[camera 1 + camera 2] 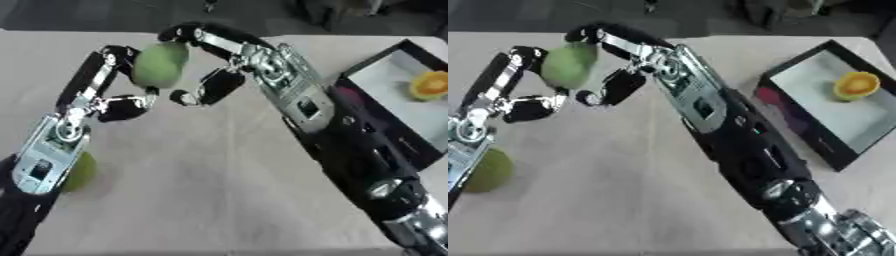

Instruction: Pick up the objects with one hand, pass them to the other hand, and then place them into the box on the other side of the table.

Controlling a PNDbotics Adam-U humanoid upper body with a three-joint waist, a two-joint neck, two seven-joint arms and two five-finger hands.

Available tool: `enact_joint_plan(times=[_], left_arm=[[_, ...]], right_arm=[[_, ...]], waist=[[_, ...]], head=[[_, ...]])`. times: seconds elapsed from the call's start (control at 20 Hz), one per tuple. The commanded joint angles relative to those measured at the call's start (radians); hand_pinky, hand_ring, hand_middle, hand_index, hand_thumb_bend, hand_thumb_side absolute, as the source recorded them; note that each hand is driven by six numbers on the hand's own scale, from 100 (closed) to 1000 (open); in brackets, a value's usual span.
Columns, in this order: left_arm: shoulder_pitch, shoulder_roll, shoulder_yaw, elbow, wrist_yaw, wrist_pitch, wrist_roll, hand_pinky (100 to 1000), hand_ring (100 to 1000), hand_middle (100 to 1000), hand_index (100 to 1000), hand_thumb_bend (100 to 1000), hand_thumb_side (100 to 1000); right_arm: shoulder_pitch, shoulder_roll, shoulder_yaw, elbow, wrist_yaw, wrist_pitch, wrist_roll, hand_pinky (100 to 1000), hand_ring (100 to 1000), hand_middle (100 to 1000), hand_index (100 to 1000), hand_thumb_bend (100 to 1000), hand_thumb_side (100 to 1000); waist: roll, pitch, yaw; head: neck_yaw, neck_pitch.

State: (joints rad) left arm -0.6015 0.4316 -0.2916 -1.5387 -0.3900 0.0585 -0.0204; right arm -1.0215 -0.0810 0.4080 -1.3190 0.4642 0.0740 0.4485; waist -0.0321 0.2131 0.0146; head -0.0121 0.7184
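Left robot hand [109, 85] & right robot hand [214, 60] both curl round a green fruit [160, 64] betw. them, above the counter [201, 190]. Box [398, 107] w/ orange fruit [430, 85] sits right of the right robot hand.

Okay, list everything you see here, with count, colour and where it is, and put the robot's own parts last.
Green fruit held: one, green, up in the air between both hands, far left of table middle.
Green fruit lying: one, green, on the table at the left edge, partly behind the left arm.
Orange fruit: one, orange-yellow, inside the box.
Box: one, black rim with pale inside, right side of the table.
Table: one, beige, fills most of the view.
Left hand: one, black and silver, fingers curled round the held green fruit from the left.
Right hand: one, black and silver, fingers curled over the same fruit from the right.
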Motion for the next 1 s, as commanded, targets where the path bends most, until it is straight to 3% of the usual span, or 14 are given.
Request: enact_joint_plan(times=[0.05,0.35,0.5,0.6,1.0], left_arm=[[-0.01,0.001,0.0,-0.029,0.027,-0.021,0.004,686,466,424,494,100,100],[-0.013,-0.008,-0.01,-0.033,0.052,-0.041,-0.017,686,466,424,496,100,100],[-0.014,-0.014,-0.012,-0.031,0.057,-0.04,-0.025,687,466,423,497,100,100],[-0.014,-0.017,-0.012,-0.029,0.059,-0.038,-0.026,686,465,423,497,100,100],[-0.012,-0.023,-0.012,-0.024,0.063,-0.032,-0.023,687,470,434,545,100,100]], right_arm=[[-0.022,0.007,-0.003,0.0,0.014,-0.007,-0.001,971,942,917,918,391,124],[-0.014,0.025,-0.007,0.01,-0.007,0.015,-0.05,971,916,858,875,316,100],[-0.009,0.032,-0.008,0.01,-0.044,0.048,-0.108,976,874,747,783,153,100],[-0.005,0.034,-0.007,0.006,-0.078,0.07,-0.142,979,853,677,735,100,100],[0.003,0.028,0.002,0.0,-0.149,0.11,-0.179,971,803,562,587,100,100]], waist=[[0.004,-0.021,0.002],[0.005,-0.019,0.003],[0.005,-0.018,0.004],[0.005,-0.017,0.004],[0.005,-0.016,0.004]], head=[[-0.004,-0.004],[-0.006,-0.005],[-0.007,-0.005],[-0.007,-0.006],[-0.016,0.004]])
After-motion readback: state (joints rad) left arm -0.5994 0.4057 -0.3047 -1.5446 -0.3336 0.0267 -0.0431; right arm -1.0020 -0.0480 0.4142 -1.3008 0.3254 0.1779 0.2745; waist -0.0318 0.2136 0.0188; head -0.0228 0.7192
